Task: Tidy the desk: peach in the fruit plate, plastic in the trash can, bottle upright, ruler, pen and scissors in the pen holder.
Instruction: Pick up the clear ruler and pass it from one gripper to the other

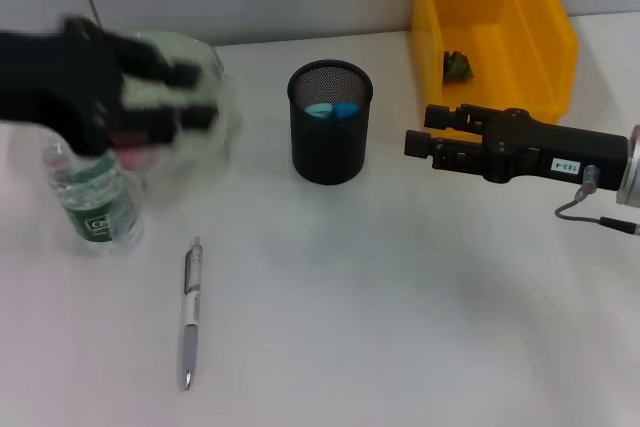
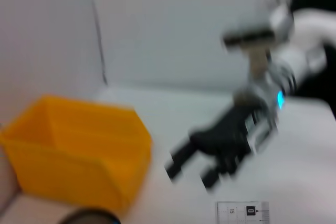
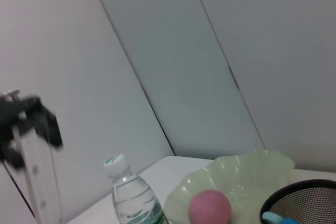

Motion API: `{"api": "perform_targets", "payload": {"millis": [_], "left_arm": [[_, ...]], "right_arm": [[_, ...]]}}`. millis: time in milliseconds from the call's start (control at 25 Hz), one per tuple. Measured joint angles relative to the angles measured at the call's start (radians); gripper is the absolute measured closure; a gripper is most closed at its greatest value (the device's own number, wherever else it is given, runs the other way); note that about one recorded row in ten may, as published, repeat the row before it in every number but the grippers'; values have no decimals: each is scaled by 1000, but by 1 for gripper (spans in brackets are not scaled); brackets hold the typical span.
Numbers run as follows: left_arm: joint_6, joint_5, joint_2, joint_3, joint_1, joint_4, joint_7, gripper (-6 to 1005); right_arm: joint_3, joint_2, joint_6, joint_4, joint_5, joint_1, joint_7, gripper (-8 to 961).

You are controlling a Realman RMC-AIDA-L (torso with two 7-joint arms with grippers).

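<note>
The pink peach [image 3: 209, 208] is already in the pale green plate [image 3: 262, 166], left of the black mesh pen holder [image 1: 330, 122], and the clear bottle [image 1: 95, 202] stands up. The silver pen [image 1: 190, 312] is left on the table in front of the holder. The right gripper [image 1: 415, 143] is held empty and wide open beside the holder; the left gripper [image 1: 150, 97] is blurred by motion.

In the head view's upper left, the left gripper [image 1: 165, 97] is a motion smear hiding most of the fruit plate [image 1: 215, 72] and the bottle's [image 1: 95, 202] top. The yellow bin [image 1: 500, 17] is cut by the top edge. At lower right of the right wrist view, the frame crops the mesh pen holder [image 3: 307, 203].
</note>
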Motion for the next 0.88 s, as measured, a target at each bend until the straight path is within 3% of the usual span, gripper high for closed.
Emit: {"api": "perform_targets", "payload": {"millis": [160, 240, 360, 400, 440, 560, 640, 760, 880], "left_arm": [[-27, -75, -1, -43, 30, 0, -31, 604], [-116, -249, -5, -110, 113, -28, -64, 604], [-116, -249, -5, -110, 113, -28, -64, 603], [-171, -349, -5, -112, 161, -57, -56, 603], [-221, -536, -8, -101, 219, -168, -2, 603], [-227, -580, -8, -96, 224, -209, 14, 603], [-236, -674, -8, -57, 222, -335, 54, 603], [-242, -696, -8, -36, 218, -375, 72, 603], [-302, -793, -13, 69, 219, -484, 169, 602]], "right_arm": [[-1, 4, -7, 0, -12, 2, -1, 224], [-1, 10, -24, 0, -19, 3, -5, 224], [-1, 17, -31, 0, -22, 1, -15, 224], [-1, 21, -33, 0, -23, -1, -21, 224], [0, 27, -34, -1, -30, -2, -27, 224], [0, 30, -32, -1, -41, 0, -28, 224], [0, 32, -34, -2, -51, 7, -29, 224], [0, 34, -36, -3, -52, 9, -41, 225], [-1, 43, -41, -4, -52, 9, -88, 225]]}}
